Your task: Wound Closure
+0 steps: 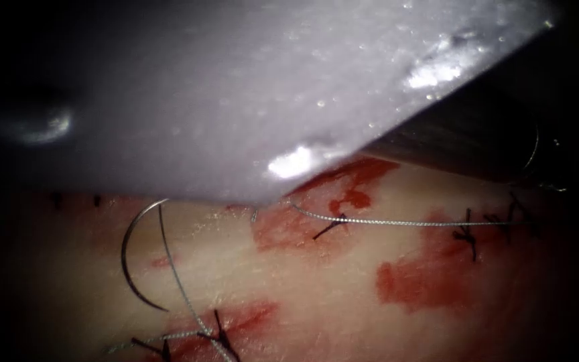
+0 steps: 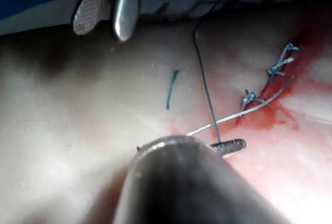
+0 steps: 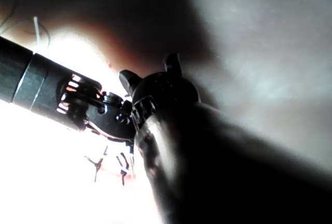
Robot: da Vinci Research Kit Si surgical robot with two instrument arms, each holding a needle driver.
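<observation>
The needle (image 1: 126,258) lies loose on the tissue (image 1: 330,295). The left tool (image 2: 228,146) pinches the thread (image 2: 205,86). The right tool (image 2: 102,27) gapes wide, empty.

Pale cream tissue (image 1: 343,295) with red fluid (image 1: 423,278) patches, silver needle (image 1: 126,258), grey thread (image 1: 397,222), dark stitches (image 1: 467,233)
</observation>
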